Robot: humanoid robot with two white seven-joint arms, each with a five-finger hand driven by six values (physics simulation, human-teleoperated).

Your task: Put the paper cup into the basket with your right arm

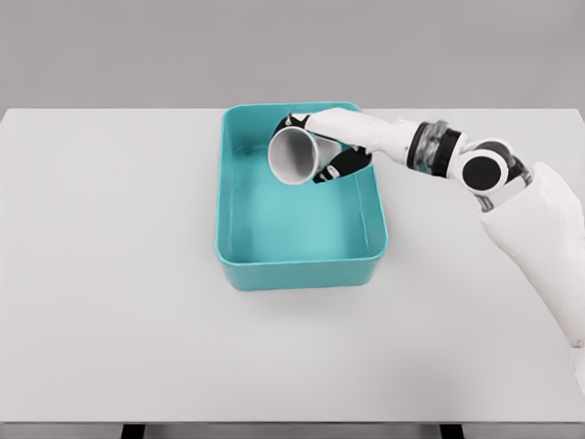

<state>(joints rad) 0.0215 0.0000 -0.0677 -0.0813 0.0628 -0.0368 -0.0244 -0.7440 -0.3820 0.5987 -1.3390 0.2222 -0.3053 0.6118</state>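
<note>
Head view:
Right hand [315, 146]: wrapped round the paper cup [294, 155], hanging over the basket's far end.
Paper cup: tipped sideways, mouth facing the camera, above the basket's interior.
Basket [297, 271]: teal, near the table's [110, 293] far edge.

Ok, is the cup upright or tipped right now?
Tipped: the paper cup lies sideways in the right hand, mouth facing lower left, over the basket.
</note>
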